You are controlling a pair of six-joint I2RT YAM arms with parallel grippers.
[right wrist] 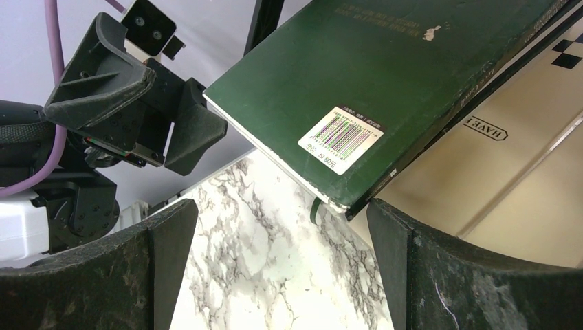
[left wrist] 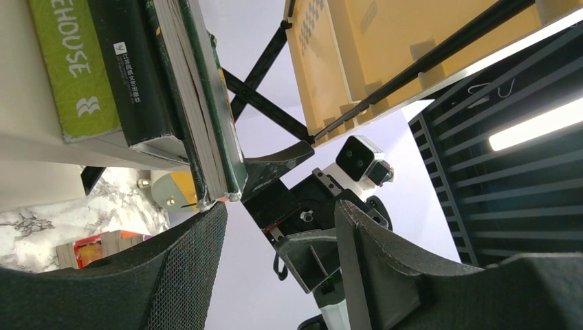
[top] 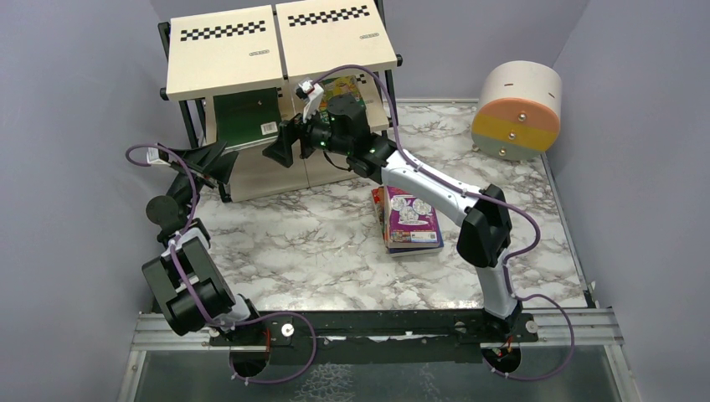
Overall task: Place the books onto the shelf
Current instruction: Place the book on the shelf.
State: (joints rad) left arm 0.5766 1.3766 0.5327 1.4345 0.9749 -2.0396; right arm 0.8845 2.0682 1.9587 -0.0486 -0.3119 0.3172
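A dark green book (top: 243, 113) lies on the middle tier of the shelf (top: 222, 54), its near corner jutting over the edge. My right gripper (top: 280, 151) stands open just in front of that corner. In the right wrist view the book (right wrist: 357, 62), barcode up, ends close to the right fingertip (right wrist: 385, 220) of the open gripper (right wrist: 282, 206). My left gripper (top: 213, 163) is open at the shelf's left front. From below, its left fingertip (left wrist: 206, 220) sits at the corner of the green book (left wrist: 210, 103); nothing lies between the fingers (left wrist: 278, 206). A stack of books (top: 408, 219) rests on the table.
A lime-spined book (left wrist: 72, 75) and a black book (left wrist: 134, 75) lie under the green one. A colourful book (top: 343, 88) is on the shelf's right half. A beige-and-orange drum (top: 517, 109) stands at the back right. The shelf's black cross braces (left wrist: 265, 103) run behind.
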